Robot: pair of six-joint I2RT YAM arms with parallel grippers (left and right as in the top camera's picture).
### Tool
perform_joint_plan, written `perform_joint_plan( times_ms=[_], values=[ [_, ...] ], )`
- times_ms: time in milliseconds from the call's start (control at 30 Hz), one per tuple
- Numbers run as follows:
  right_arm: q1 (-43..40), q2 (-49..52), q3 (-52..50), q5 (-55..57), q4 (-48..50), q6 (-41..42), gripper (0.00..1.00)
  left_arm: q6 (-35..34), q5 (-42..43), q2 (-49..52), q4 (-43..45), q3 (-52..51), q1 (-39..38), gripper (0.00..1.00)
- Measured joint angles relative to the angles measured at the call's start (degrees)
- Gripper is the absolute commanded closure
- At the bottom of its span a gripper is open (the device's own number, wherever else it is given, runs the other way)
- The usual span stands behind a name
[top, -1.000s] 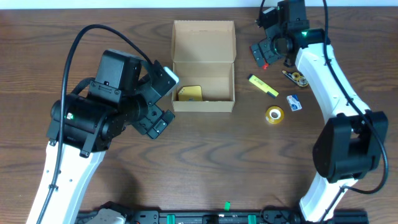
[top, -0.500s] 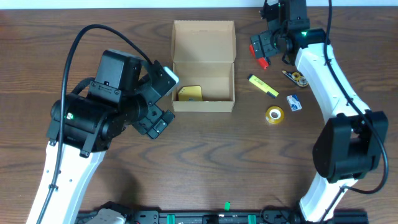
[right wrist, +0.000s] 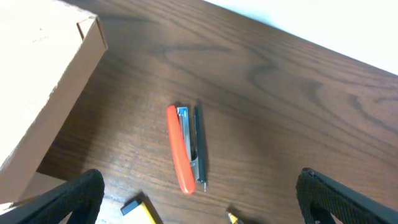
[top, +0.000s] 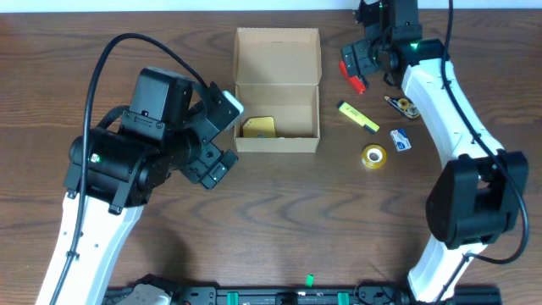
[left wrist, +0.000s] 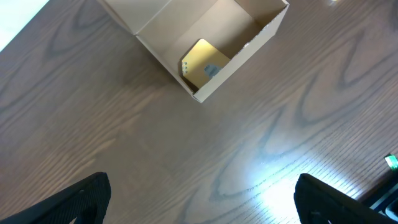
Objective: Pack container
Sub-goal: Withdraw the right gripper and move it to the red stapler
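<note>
In the overhead view a wooden table (top: 279, 220) is seen, with the container (top: 278, 142) set at its far middle. The lid is folded back toward 12 o'clock, and a yellow card (top: 258, 127) is seen inside at the near left corner.

The left arm is held high at 9 o'clock of the container. The left gripper (top: 225, 135) is spread wide just beside the left wall, and nothing is held in it.

The right arm is stretched far out toward 12 o'clock along the right edge of the table. The right gripper (top: 362, 66) is hung above a red stapler (top: 356, 81), with its jaws spread wide and empty. From this gripper the container is found at about 8 o'clock, close by; its corner is caught at the left edge of the right wrist view.

In that view the stapler is seen almost centred between the two fingers. Its long axis is laid nearly from 12 to 6 o'clock, across the line along which the jaws close. A straight descent is judged to be what the coming pick turns on, and the right arm is clearly the nearer one.

A yellow marker (top: 359, 117) and a roll of tape (top: 373, 156) are left loose at 5 to 6 o'clock of the stapler, well apart from the container.
</note>
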Motion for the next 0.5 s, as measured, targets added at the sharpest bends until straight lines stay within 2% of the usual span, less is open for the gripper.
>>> perform_joint_plan(
  times_ms=[167,300,500],
  values=[
    [-0.11,1.29,0.00,-0.04,0.07,-2.82,0.02,0.00,0.00,0.00,0.00,0.00,0.00,0.05],
    [-0.48,5.03,0.00,-0.33,0.28,-5.66,0.07,0.00,0.00,0.00,0.00,0.00,0.00,0.05],
    [-0.55,11.21,-0.02,-1.11,1.84,-8.41,0.03,0.00,0.00,0.00,0.00,0.00,0.00,0.05]
  ],
)
